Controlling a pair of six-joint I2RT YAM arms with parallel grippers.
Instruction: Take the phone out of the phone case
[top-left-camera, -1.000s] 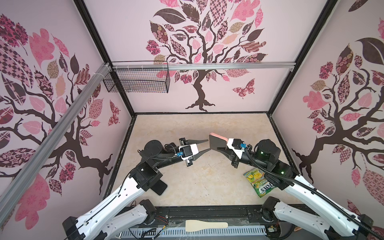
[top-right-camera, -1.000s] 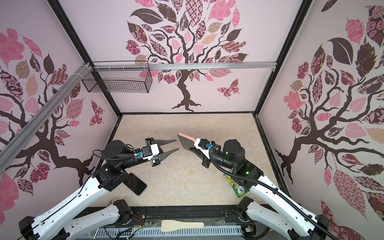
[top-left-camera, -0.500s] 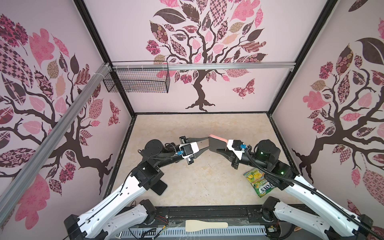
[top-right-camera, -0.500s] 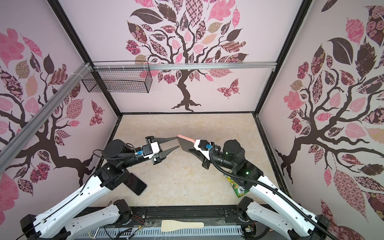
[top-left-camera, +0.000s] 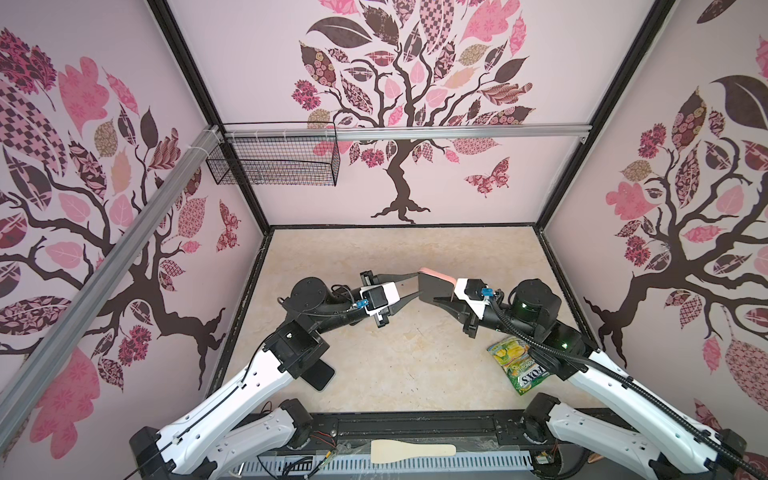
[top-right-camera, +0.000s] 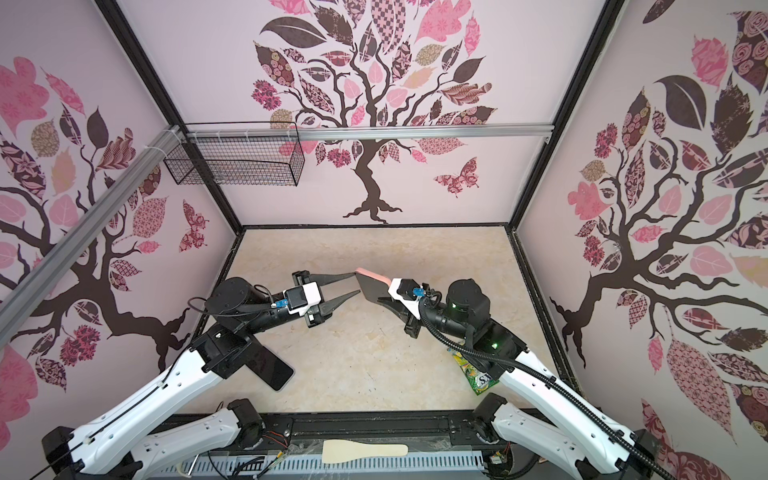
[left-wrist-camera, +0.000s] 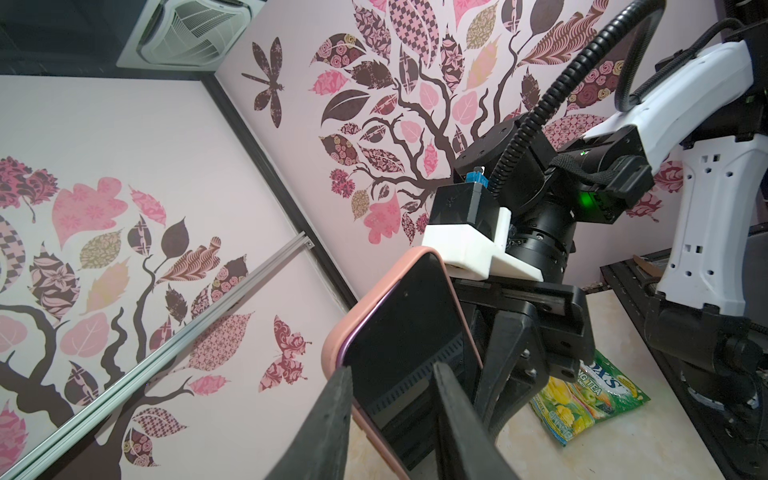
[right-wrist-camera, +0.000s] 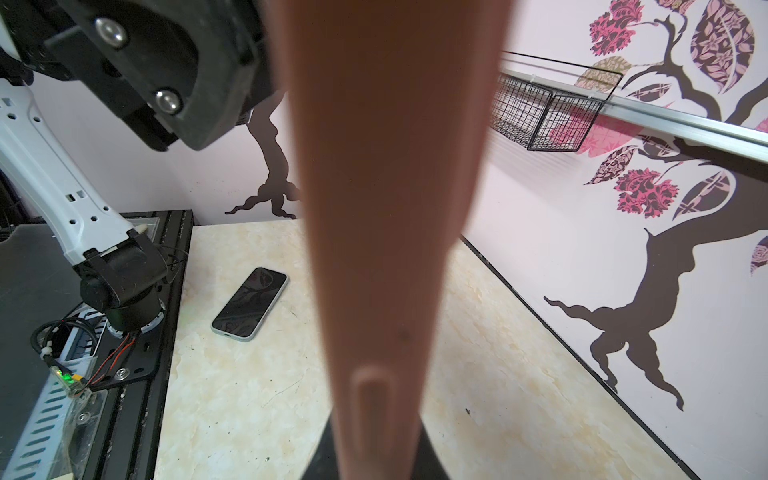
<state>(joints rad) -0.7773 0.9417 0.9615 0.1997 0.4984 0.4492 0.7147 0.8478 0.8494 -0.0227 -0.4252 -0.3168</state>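
**Q:** What is the right gripper (top-left-camera: 448, 291) doing?

**A:** It is holding the pink phone case (top-left-camera: 434, 274) in the air above the middle of the table (top-left-camera: 415, 353). Its fingers are clamping the end of the case nearer its own arm. The phone (top-left-camera: 432, 289) is sitting inside the case, with its dark screen showing in both top views. The right wrist view is showing the pink side of the case, close up.

**Q:** And the left gripper (top-left-camera: 415, 284)?

**A:** Its fingers are standing apart at the free end of the case. In the left wrist view, one finger (left-wrist-camera: 332, 415) is lying against the pink rim. The other finger is crossing in front of the screen. Whether either finger is pressing on the case cannot be told.

**Q:** What else is lying on the table?

**A:** A second phone (top-left-camera: 320, 374), with no case on it, is lying flat and screen up just beside the left arm. A green sweet packet (top-left-camera: 517, 365) is lying partly under the right arm, well apart from the raised case.
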